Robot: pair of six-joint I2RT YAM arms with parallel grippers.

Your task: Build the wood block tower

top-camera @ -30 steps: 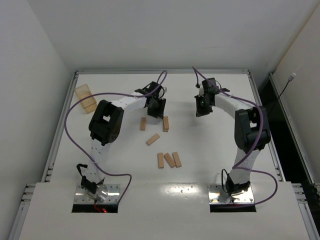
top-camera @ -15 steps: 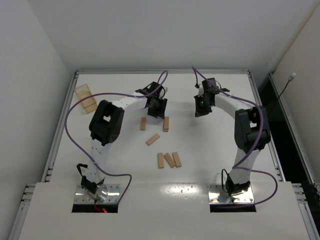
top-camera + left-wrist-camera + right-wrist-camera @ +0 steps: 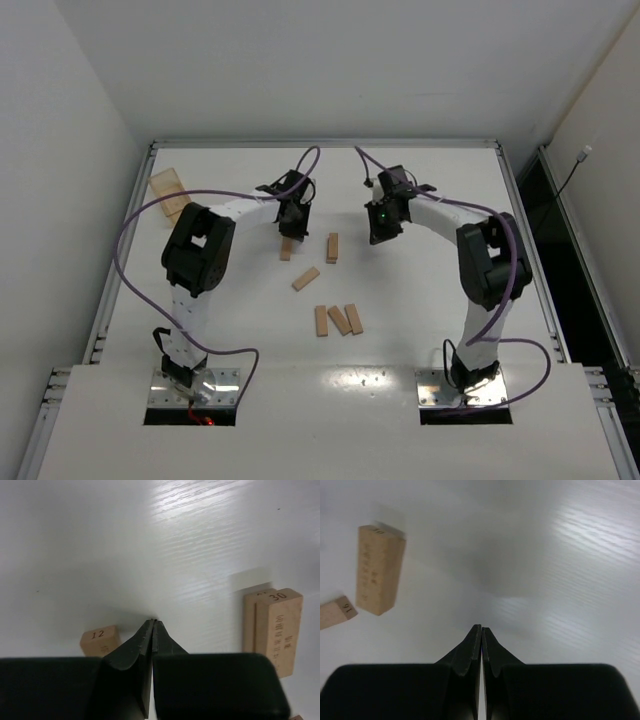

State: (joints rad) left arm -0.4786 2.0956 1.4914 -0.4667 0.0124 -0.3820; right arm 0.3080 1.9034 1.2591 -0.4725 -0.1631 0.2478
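Several light-tan wood blocks lie flat on the white table; two of them are stacked between my grippers, the start of a tower. One block [image 3: 286, 250] is just below my left gripper [image 3: 292, 220], which is shut and empty; the left wrist view shows this block, marked 12 [image 3: 100, 640], left of the gripper [image 3: 153, 623]. A second block [image 3: 332, 247], marked 30 [image 3: 278, 630], lies between the two grippers. My right gripper [image 3: 378, 228] is shut and empty, to the right of it; the right wrist view shows the closed gripper [image 3: 481, 628], that block [image 3: 377, 570] and another marked 16 [image 3: 337, 612].
An angled block [image 3: 306, 278] lies mid-table. Three more blocks [image 3: 340, 320] lie side by side nearer the arm bases. A translucent amber box [image 3: 168, 185] sits at the back left by the table's raised rim [image 3: 120, 250].
Both grippers have moved to the left. The left one now hovers by the block marked 12; the right one has come nearer the middle block. The blocks have not moved.
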